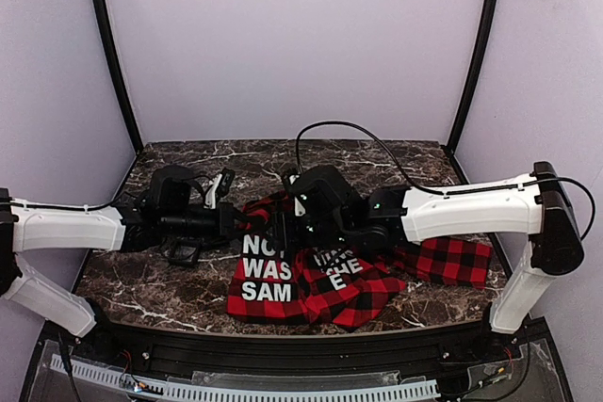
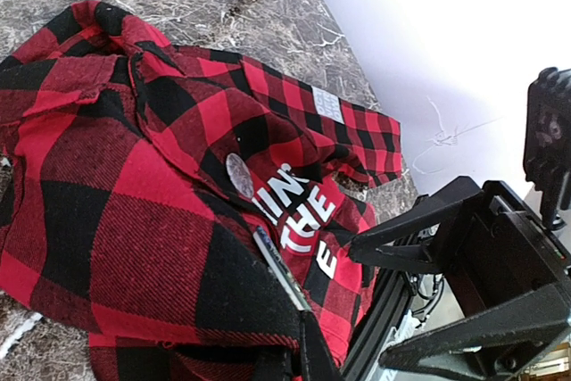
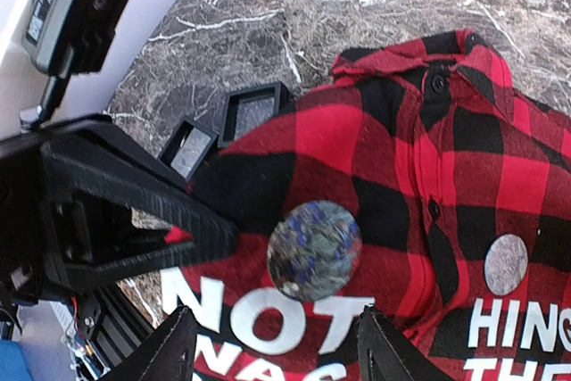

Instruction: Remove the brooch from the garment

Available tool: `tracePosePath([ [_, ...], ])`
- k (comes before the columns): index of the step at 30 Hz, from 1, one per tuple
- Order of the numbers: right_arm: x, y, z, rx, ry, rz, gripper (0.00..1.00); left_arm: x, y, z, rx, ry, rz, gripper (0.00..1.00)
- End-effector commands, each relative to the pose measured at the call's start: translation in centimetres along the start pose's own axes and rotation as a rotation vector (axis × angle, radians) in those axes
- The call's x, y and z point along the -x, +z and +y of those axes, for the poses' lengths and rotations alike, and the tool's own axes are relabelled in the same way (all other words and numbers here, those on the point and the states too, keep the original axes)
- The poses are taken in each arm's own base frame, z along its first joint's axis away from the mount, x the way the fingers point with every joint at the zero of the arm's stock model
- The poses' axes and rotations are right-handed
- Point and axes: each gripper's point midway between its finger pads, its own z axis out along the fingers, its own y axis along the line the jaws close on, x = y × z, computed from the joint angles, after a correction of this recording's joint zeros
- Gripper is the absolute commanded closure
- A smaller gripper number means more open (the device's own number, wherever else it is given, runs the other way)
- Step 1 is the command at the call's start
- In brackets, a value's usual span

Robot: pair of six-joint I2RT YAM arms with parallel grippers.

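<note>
The red-and-black plaid garment (image 1: 283, 303) lies crumpled at the table's front centre, with white letters. A small pale grey disc is pinned on it; it also shows in the left wrist view (image 2: 239, 174). The brooch, a larger round badge (image 3: 314, 250) with a mottled grey-blue face, sits above the "NOT" letters. My right gripper (image 3: 275, 323) is open and hovers over the cloth, with this badge just ahead of its spread fingers. My left gripper (image 2: 299, 338) is shut on a fold of the garment (image 3: 178, 236) to the left of the badge.
Two small black square frames (image 3: 254, 111) lie on the marble table (image 1: 377, 162) just beyond the garment's left edge. A black cable (image 1: 358, 134) arcs over the back of the table. Pale walls close in the back and sides.
</note>
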Motion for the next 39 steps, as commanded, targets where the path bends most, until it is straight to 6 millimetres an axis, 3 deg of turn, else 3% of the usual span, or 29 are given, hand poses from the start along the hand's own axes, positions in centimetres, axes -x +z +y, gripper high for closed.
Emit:
tracePosePath([
  [1, 0.9, 0.4, 0.7, -0.03, -0.022, -0.034, 0.4, 0.6, -0.4, -1.5, -0.071, 0.011, -0.021, 0.99],
  [20, 1.0, 2.1, -1.0, -0.197, -0.067, -0.045, 0.58, 0.3, 0.1, -1.5, -0.093, -0.016, -0.009, 0.99],
  [31, 0.7, 2.4, -1.2, -0.191, -0.083, -0.058, 0.82, 0.1, -0.2, -1.4, -0.088, -0.022, -0.006, 0.99],
  [36, 0.9, 1.9, -1.0, -0.155, -0.07, -0.081, 1.0, 0.0, -0.2, -0.9, -0.065, -0.029, -0.008, 0.99],
  [39, 1.1, 1.5, -1.0, -0.139, -0.069, -0.098, 1.0, -0.3, -0.1, -0.4, -0.041, -0.036, 0.001, 0.99],
])
